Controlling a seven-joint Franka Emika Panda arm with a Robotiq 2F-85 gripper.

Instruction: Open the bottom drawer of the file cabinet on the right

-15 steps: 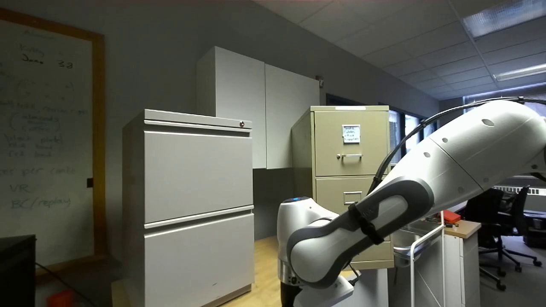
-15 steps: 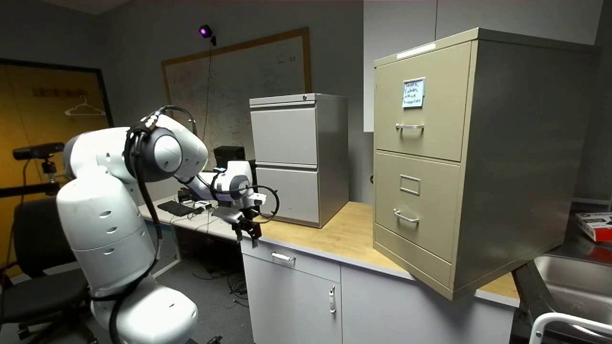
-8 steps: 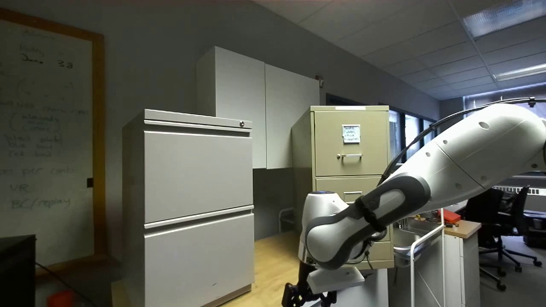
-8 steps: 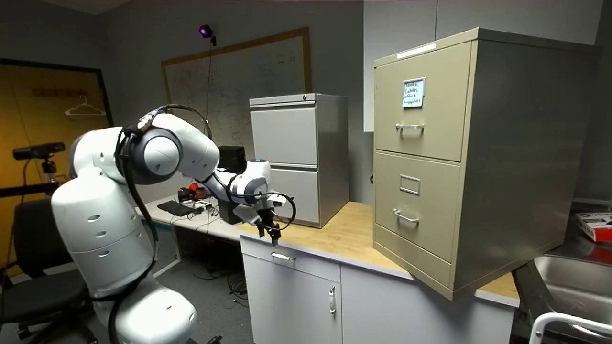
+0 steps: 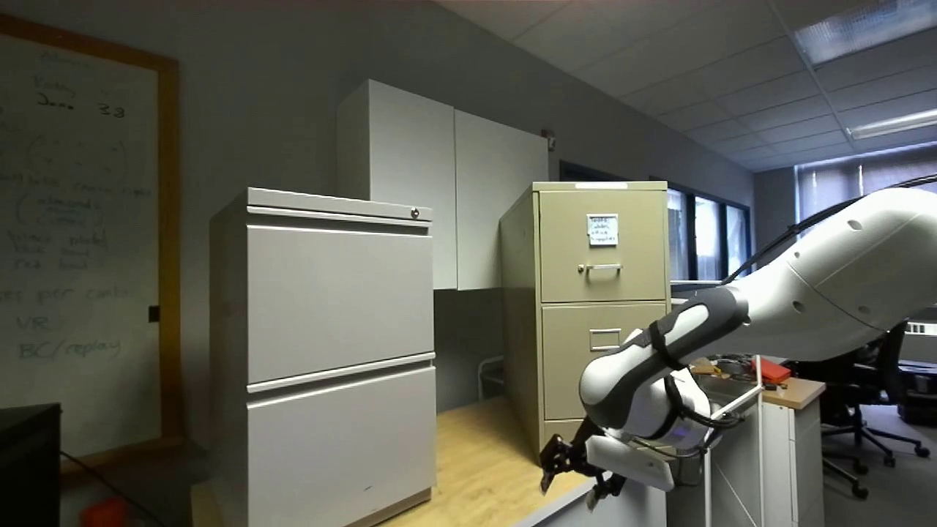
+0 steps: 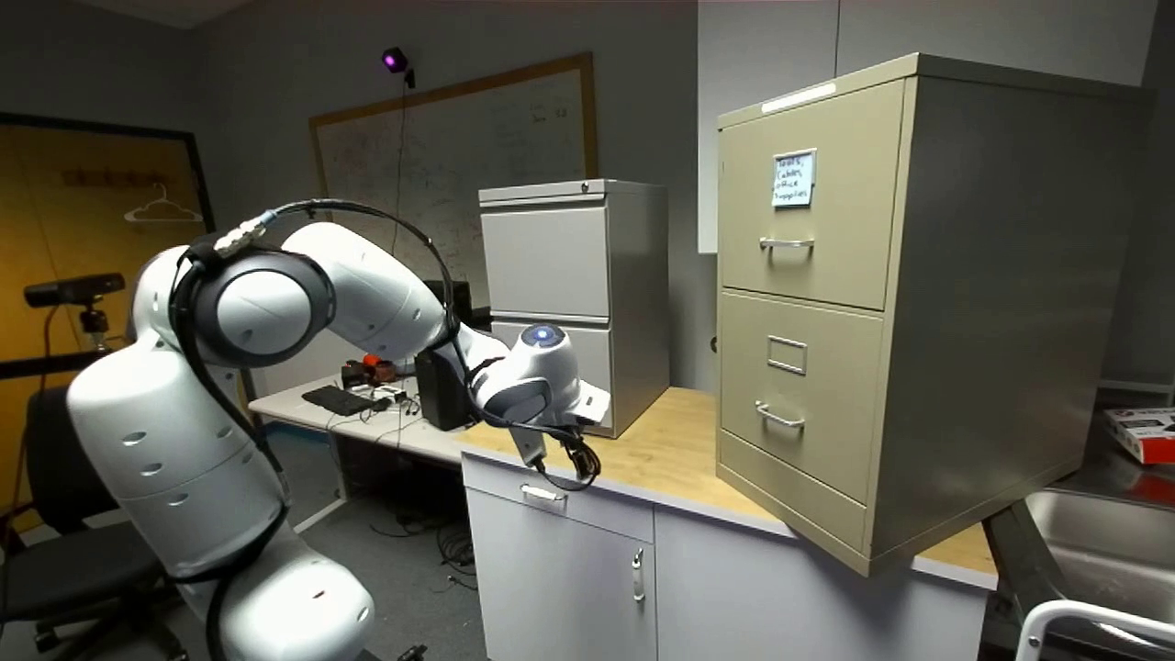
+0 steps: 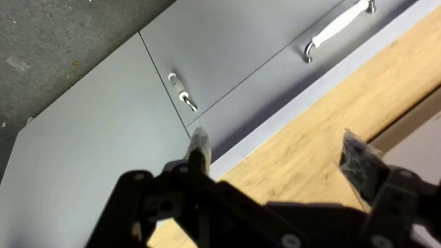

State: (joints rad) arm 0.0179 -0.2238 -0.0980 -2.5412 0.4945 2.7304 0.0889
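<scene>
Released gripper (image 5: 569, 497) near the front edge of the bench (image 5: 476, 448); bottom drawer (image 6: 831, 390) closed.
In an exterior view, the fingers (image 5: 556, 457) stand spread, one seen against the wooden top and one against the pale front below the edge; the top stretches between the grey cabinet (image 5: 340, 300) and the file cabinet (image 5: 578, 293). In an exterior view, the file cabinet (image 6: 904, 303) stands at the bench end nearest the sink (image 6: 1111, 532), its lower corner jutting past the front edge; the bottom drawer sits flush, open room separating it from the arm (image 6: 262, 308). In the wrist view, the front edge runs diagonally through the wide gap between the fingertips (image 7: 361, 168); a white handle (image 7: 339, 23) sits just beside that edge; the gripper's height above the top cannot be told.
</scene>
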